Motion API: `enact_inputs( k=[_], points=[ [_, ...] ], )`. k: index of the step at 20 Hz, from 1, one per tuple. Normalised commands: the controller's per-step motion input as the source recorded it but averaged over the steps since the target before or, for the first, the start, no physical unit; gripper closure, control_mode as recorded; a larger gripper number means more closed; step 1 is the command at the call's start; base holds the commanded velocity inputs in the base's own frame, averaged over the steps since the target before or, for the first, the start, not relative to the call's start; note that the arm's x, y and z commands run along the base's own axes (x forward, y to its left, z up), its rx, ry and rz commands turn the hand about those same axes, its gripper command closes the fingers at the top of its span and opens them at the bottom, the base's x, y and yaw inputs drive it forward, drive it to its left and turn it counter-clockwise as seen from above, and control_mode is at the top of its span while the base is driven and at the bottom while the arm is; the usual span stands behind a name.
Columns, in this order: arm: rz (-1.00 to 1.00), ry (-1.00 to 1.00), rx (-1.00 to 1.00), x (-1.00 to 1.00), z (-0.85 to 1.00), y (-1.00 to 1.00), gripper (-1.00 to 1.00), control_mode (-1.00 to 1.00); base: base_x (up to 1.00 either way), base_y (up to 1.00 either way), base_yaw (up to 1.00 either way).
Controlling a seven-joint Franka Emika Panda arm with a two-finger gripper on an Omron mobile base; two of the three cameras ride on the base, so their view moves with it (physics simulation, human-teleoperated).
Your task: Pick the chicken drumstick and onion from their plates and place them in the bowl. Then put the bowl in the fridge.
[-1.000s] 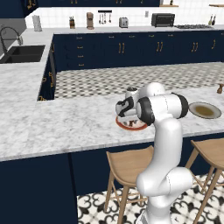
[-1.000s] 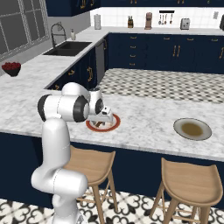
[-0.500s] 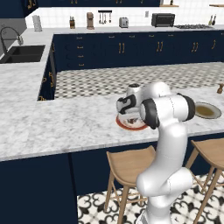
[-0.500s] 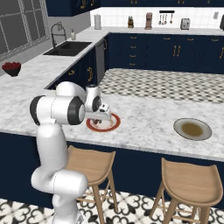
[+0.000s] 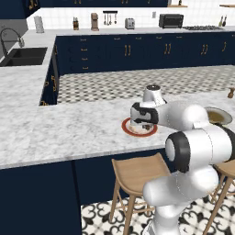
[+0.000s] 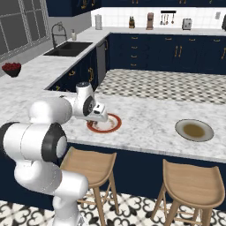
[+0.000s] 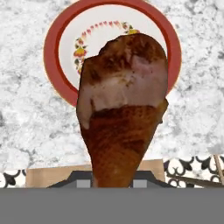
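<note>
Gripper (image 7: 114, 181) pinching chicken drumstick (image 7: 122, 109), lifted just above red-rimmed plate (image 7: 57, 39). Step: drumstick pickup. Next up I'd guess carry to bowl, release.

The robot arm (image 5: 193, 137) is a glossy white Franka Panda built of thick rounded segments, with dark grey bands and round dark caps at its joints. Behind the fingers sits a boxy white hand (image 6: 98, 112) with a dark face. The links are smooth and plain.
</note>
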Motion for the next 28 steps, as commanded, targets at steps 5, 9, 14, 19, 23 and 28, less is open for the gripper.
enact_inputs(
  k=[5, 9, 14, 19, 23, 28],
  points=[
    [0.00, -0.04, 0.00, -1.00, 0.67, 0.00, 1.00, -1.00, 0.00, 0.00, 0.00],
    [0.00, -0.03, 0.00, -1.00, 0.65, 0.00, 1.00, -1.00, 0.00, 0.00, 0.00],
    [0.00, -0.06, 0.00, -0.80, 0.51, -0.02, 1.00, 1.00, -0.15, -0.06, 0.00],
    [0.00, 0.00, 0.00, 0.00, 0.00, 0.00, 1.00, 1.00, -0.80, -0.79, 0.00],
    [0.00, 0.00, 0.00, 0.00, 0.00, 0.00, 1.00, 1.00, -0.40, -1.00, 0.00],
    [0.00, 0.00, 0.00, 0.00, 0.00, 0.00, 1.00, 1.00, 0.00, -1.00, 0.01]
  ],
)
